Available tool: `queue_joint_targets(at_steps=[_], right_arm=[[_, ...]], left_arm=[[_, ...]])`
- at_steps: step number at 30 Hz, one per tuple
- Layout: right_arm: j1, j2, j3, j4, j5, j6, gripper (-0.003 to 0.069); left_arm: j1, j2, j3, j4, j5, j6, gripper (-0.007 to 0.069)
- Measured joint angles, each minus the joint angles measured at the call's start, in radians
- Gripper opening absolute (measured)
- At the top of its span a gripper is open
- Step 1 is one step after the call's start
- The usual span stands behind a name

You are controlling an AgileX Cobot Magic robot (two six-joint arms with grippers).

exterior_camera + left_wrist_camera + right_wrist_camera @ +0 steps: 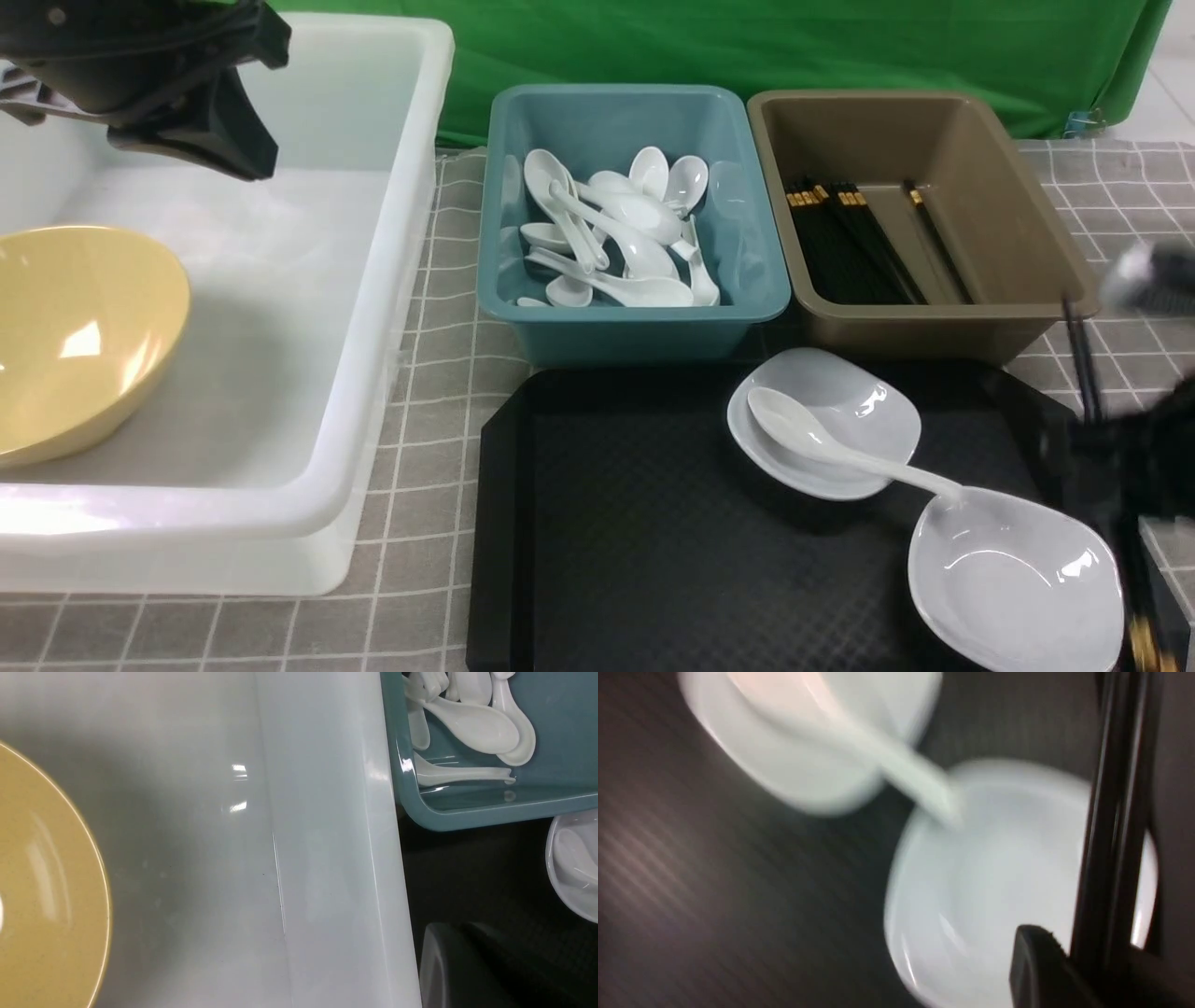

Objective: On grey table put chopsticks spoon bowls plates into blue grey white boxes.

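Observation:
My right gripper (1120, 448), blurred at the right edge of the black tray, is shut on the black chopsticks (1083, 364), which show between its fingers in the right wrist view (1115, 812). Two white plates (868, 401) (1018, 579) lie on the tray, and a white spoon (840, 453) rests across them. The yellow bowl (75, 336) sits tilted inside the white box (373, 373). My left gripper (243, 159) hangs shut and empty above that box's far side. The blue box (635, 336) holds several spoons. The grey box (915, 331) holds several chopsticks.
The black tray (635, 523) lies on the grey table (429, 308) in front of the blue and grey boxes. A green cloth hangs behind the boxes. The white box's wall stands close beside the blue box and the tray.

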Motion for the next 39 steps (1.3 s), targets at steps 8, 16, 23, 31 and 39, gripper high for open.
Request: queue_joint_targets(at_steps=[8, 16, 23, 31, 39], right_arm=[[0.0, 0.276, -0.499, -0.102, -0.121, -0.103, 0.0076], [-0.016, 0.599, -0.766, -0.181, -0.388, -0.109, 0.0076], [-0.042, 0.83, -0.797, -0.201, -0.548, -0.109, 0.0092], [-0.044, 0.907, -0.797, -0.203, -0.479, -0.067, 0.0329], [-0.044, 0.741, -0.837, -0.203, -0.052, -0.22, 0.0227]], left_arm=[[0.0, 0.0, 0.0, -0.001, 0.0, 0.0, 0.0018], [0.0, 0.0, 0.0, -0.001, 0.0, 0.0, 0.0018], [0.0, 0.0, 0.0, -0.001, 0.002, 0.0, 0.0018], [0.0, 0.0, 0.0, -0.002, 0.001, 0.0, 0.0018], [0.0, 0.0, 0.0, -0.002, 0.0, 0.0, 0.0022]])
